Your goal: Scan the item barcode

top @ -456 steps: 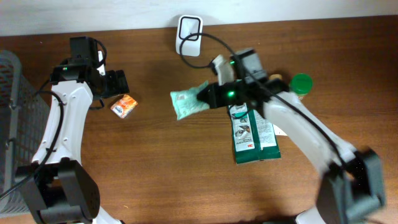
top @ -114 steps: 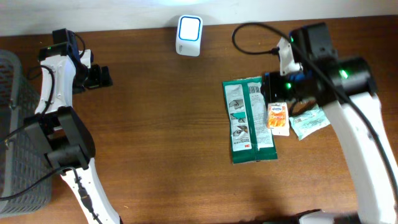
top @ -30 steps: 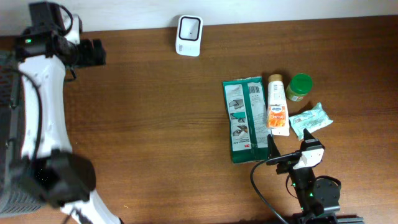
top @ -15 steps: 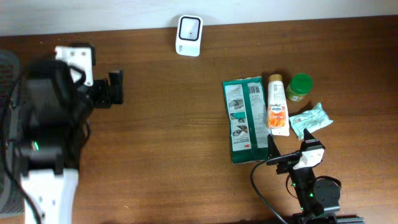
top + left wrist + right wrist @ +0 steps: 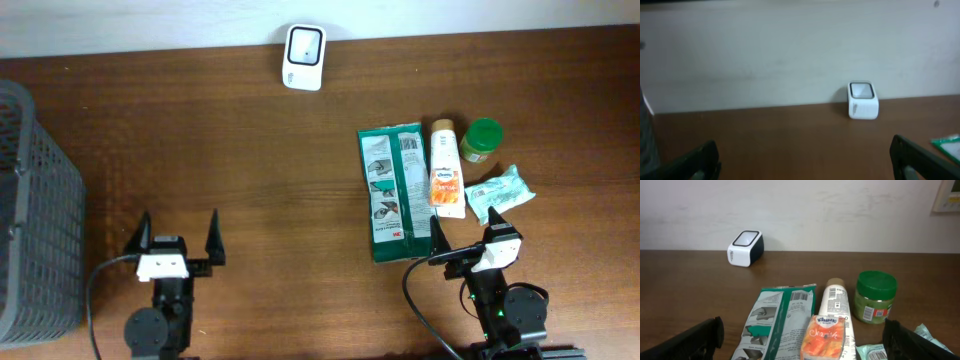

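The goods sit in a cluster at the right of the table (image 5: 250, 150). A green pouch (image 5: 395, 195) lies flat. Just beside it on its right is a tube (image 5: 445, 140) with an orange tissue pack (image 5: 447, 188) lying on it. Further right are a green-lidded jar (image 5: 483, 140) and a pale teal packet (image 5: 498, 194). The scanner (image 5: 303, 44) stands well apart from them at the far edge, against the wall (image 5: 840, 215).

My right gripper (image 5: 467, 240) hovers at the near edge, just short of the pouch's near corner, with its fingers spread wide and nothing between them. My left gripper (image 5: 179, 228) is moving at the near left, also spread wide and empty.

Only the right wrist camera gives me print I can read: a barcode on the far end of the pouch and another on the jar's label (from overhead these are little more than specks). The left wrist camera shows the scanner's face against the wall and just a sliver of the pouch at its right border. Neither wrist view clearly shows the grey basket (image 5: 30, 200), which from above hugs the table's left edge.

Bare wood runs across the whole middle, from the left gripper up to the scanner.
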`<action>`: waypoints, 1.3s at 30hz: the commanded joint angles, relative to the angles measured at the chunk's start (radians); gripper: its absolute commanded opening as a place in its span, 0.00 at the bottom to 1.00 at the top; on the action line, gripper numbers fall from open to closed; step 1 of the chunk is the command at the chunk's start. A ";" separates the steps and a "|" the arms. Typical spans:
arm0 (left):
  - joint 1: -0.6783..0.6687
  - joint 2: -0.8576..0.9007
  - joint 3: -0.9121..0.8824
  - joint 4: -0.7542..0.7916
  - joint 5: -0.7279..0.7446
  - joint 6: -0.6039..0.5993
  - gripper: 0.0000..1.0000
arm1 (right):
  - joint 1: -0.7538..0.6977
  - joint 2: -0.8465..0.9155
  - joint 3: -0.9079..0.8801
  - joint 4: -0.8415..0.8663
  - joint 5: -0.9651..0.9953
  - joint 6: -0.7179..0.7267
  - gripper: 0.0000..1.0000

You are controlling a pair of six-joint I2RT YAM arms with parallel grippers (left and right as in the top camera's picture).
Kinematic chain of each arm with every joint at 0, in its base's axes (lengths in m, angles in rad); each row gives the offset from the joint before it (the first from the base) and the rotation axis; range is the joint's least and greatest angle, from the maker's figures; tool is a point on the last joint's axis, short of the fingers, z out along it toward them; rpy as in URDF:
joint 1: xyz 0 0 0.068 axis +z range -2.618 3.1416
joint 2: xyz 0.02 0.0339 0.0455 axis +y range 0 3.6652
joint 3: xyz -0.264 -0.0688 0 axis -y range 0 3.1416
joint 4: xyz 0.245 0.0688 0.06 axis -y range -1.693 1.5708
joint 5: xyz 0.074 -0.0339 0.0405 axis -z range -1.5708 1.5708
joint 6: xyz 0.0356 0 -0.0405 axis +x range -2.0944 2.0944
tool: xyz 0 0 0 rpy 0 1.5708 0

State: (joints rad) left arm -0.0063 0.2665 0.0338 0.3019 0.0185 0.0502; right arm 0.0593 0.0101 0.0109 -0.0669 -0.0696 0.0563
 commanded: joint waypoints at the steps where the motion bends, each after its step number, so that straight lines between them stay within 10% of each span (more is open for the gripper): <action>1: -0.004 -0.062 -0.025 -0.034 0.000 0.031 0.99 | -0.006 -0.007 -0.005 -0.004 -0.006 0.003 0.98; 9: -0.012 -0.261 -0.025 -0.386 -0.027 0.035 0.99 | -0.006 -0.007 -0.005 -0.004 -0.006 0.003 0.98; 39: -0.012 -0.261 -0.025 -0.386 -0.023 0.034 0.99 | -0.006 -0.007 -0.005 -0.004 -0.005 0.003 0.98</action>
State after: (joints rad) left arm -0.0143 0.0147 0.0113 -0.0757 0.0059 0.0689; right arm 0.0593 0.0109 0.0109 -0.0669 -0.0696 0.0559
